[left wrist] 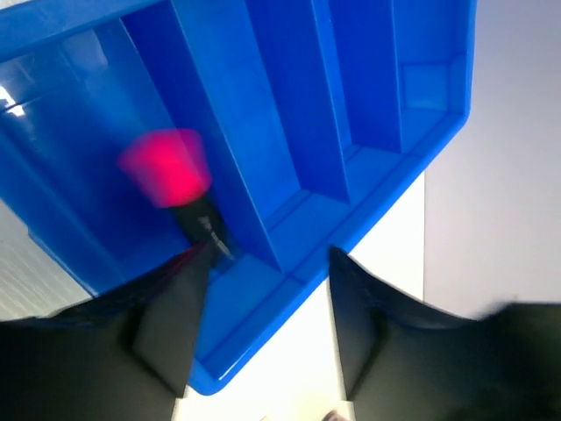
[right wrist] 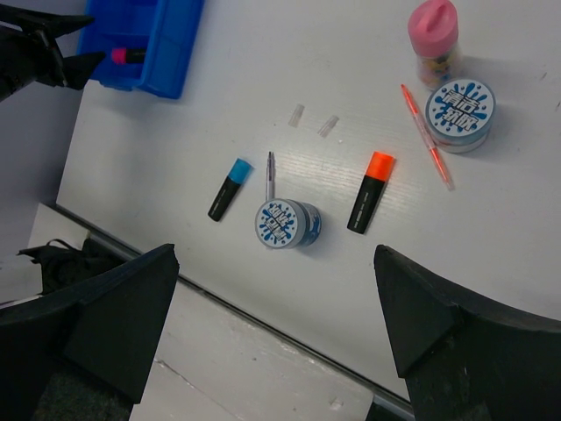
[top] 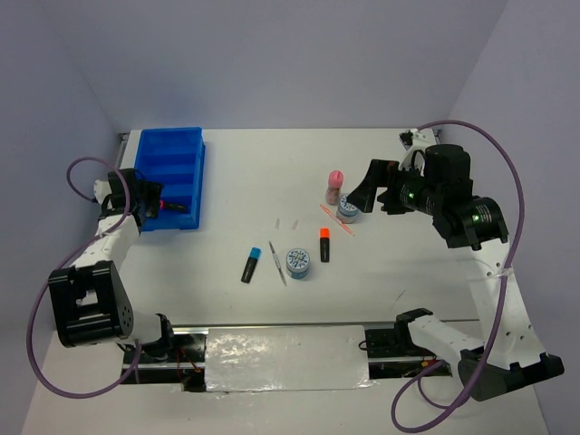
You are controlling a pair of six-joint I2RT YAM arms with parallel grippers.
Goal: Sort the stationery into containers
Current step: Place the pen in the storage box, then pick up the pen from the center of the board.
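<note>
The blue tray (top: 169, 145) stands at the far left. A pink-capped highlighter (left wrist: 171, 180) lies blurred in its nearest compartment, its black end just by my left fingertip. My left gripper (left wrist: 267, 263) is open over the tray's near corner (top: 156, 205). On the table lie the blue-capped highlighter (top: 251, 264), grey stick (top: 277, 265), a blue-white disc (top: 297, 262), orange-capped highlighter (top: 324, 244), orange stick (top: 337, 219), second disc (top: 348, 208) and pink-capped tube (top: 334, 186). My right gripper (top: 367, 192) is open and empty, high above them (right wrist: 276, 263).
Two small clear bits (top: 285, 223) lie mid-table. A shiny metal strip (top: 281, 355) runs along the near edge between the arm bases. Walls close the left, back and right sides. The tray (right wrist: 171, 35) shows at the top left of the right wrist view.
</note>
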